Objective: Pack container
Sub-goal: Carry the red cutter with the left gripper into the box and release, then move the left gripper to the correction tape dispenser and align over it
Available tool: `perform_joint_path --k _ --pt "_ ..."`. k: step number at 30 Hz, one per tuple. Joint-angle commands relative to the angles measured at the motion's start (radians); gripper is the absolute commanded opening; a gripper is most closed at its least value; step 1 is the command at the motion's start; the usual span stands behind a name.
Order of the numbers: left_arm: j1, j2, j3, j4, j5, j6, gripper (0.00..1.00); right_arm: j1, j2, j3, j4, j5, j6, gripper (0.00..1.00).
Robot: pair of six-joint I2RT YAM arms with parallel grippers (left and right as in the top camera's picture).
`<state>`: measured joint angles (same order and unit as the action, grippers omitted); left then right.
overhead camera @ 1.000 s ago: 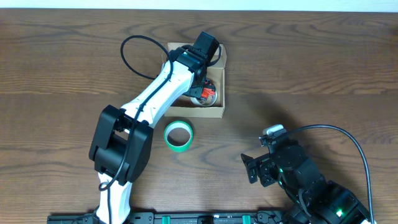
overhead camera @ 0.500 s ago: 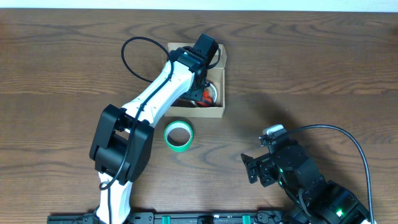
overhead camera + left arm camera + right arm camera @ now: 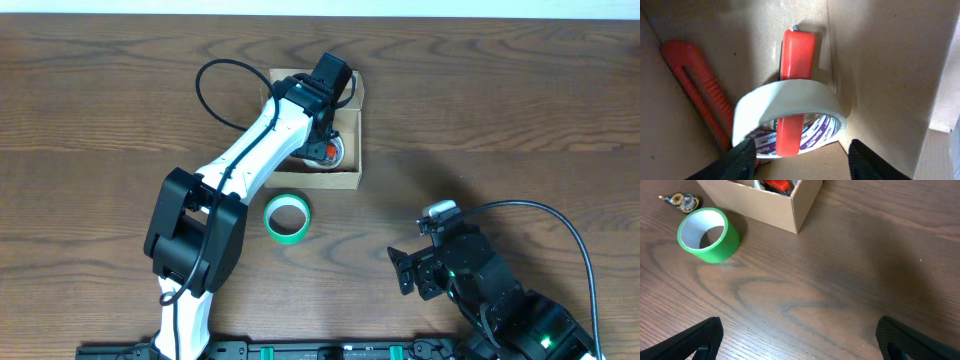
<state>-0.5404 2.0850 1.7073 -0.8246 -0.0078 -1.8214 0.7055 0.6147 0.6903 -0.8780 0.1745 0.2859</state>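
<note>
The container (image 3: 340, 181), a small open cardboard box, sits at the back centre of the table. My left gripper (image 3: 326, 142) reaches down into it. In the left wrist view a white tape roll (image 3: 790, 102) with purple lettering leans on the box wall (image 3: 880, 65), with a red bar (image 3: 796, 75) through its hole. A red utility knife (image 3: 695, 87) lies to its left. The left gripper (image 3: 805, 165) is open just below the roll, holding nothing. My right gripper (image 3: 800, 340) hangs open over bare table, front right of the box (image 3: 790, 202).
A green tape roll (image 3: 287, 217) stands on the table just in front of the box, also in the right wrist view (image 3: 707, 234). Small keys (image 3: 682, 201) lie beside it. The left arm's black cable (image 3: 205, 85) loops left of the box.
The left gripper has opened and let go of the red bar, which now rests inside the box. The right arm has not moved.
</note>
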Motion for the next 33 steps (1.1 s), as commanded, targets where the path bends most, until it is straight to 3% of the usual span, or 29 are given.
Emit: perform_joint_path --k 1,3,5,6,12,20,33 --pt "0.011 -0.063 0.011 -0.002 -0.041 0.064 0.61 0.015 0.000 0.000 -0.002 0.012 0.016 0.99" --pt "0.025 -0.099 0.011 -0.006 -0.046 0.120 0.67 0.015 0.000 0.000 -0.002 0.012 0.016 0.99" --pt "0.040 -0.135 0.011 -0.008 -0.047 0.176 0.84 0.015 0.000 0.000 -0.003 0.012 0.016 0.99" --pt "0.049 -0.155 0.011 -0.012 -0.048 0.209 0.98 0.015 0.000 0.000 -0.002 0.012 0.016 0.99" --pt "0.114 -0.269 0.010 -0.127 -0.074 0.315 0.96 0.015 0.000 0.000 -0.003 0.012 0.016 0.99" --pt "0.210 -0.367 -0.040 -0.381 -0.145 0.212 0.96 0.015 0.000 0.000 -0.002 0.012 0.016 0.99" --pt "0.259 -0.461 -0.488 -0.027 -0.129 0.157 0.95 0.015 0.000 0.000 -0.002 0.012 0.016 0.99"
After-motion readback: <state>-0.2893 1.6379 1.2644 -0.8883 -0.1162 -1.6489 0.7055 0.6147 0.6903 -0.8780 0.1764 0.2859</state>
